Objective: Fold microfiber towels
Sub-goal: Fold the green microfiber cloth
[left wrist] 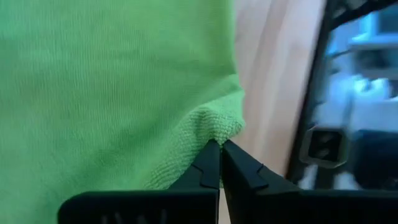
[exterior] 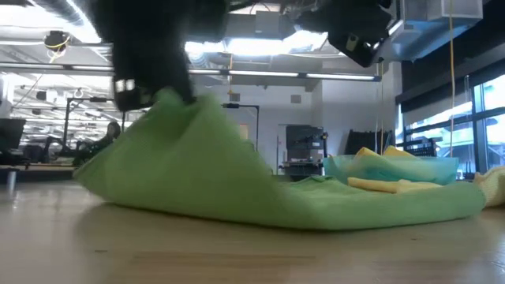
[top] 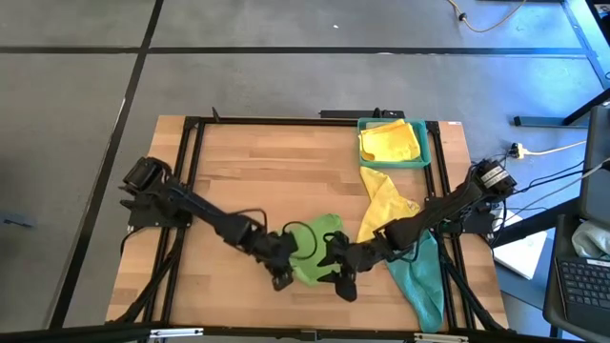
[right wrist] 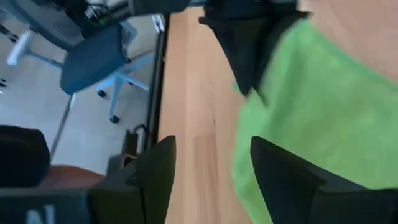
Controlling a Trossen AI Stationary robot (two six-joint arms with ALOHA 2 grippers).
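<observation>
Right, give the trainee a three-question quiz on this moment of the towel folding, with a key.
1. True or false: the left gripper is shut on a corner of the green towel.
2. Where does the folded yellow towel lie? A) in the teal tray B) on the floor C) under the left arm
3. Fill in: the right gripper has its fingers ____ beside the green towel's edge.

Key:
1. True; the left wrist view shows its fingers pinched on the towel's corner.
2. A.
3. Open; nothing sits between them in the right wrist view.
</observation>
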